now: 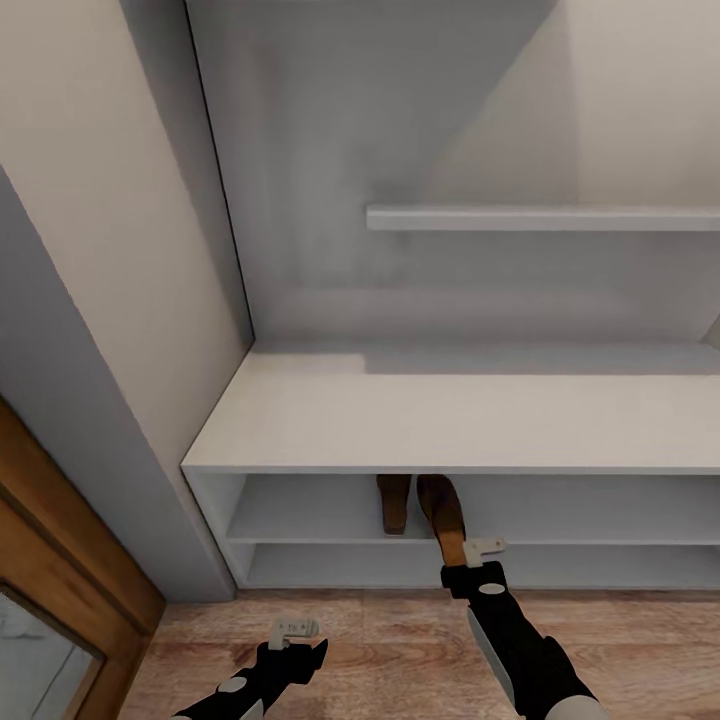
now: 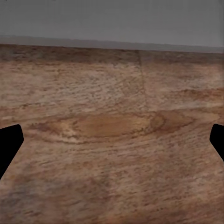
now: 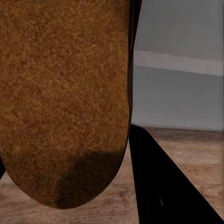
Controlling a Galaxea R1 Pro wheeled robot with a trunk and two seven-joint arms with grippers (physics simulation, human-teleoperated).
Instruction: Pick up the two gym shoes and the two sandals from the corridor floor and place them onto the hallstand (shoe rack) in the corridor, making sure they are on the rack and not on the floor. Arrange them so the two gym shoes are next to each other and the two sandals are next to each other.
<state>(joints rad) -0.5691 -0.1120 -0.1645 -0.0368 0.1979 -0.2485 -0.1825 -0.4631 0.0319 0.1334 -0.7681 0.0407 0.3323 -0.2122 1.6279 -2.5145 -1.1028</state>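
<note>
Wood-plank corridor floor (image 1: 380, 640) ran under both arms in the head view, with a brown door frame (image 1: 70, 560) at the far left edge. The left gripper (image 1: 293, 632) hung low over bare planks, well short of the hallstand (image 1: 450, 420), holding nothing. In the left wrist view its two dark fingertips (image 2: 9, 144) sat at opposite edges of the picture, spread wide apart, with only grained floor (image 2: 112, 126) between them and a grey baseboard strip beyond.

Ahead of that gripper and to its right stood the hallstand, a low white unit with a flat top, two open shelf levels and a higher wall shelf (image 1: 545, 218) above. On the upper open level one brown sandal (image 1: 393, 503) rested, tucked under the top.

Just right of it, the second sandal (image 1: 442, 518) lay with its front end on the same shelf level, close beside the first, its heel end sticking out toward the right gripper (image 1: 478, 558). That gripper was clamped on the heel end. In the right wrist view the tan footbed (image 3: 65, 93) loomed large against one dark finger (image 3: 163, 186), with the grey shelf edge behind. No gym shoes were in sight.
</note>
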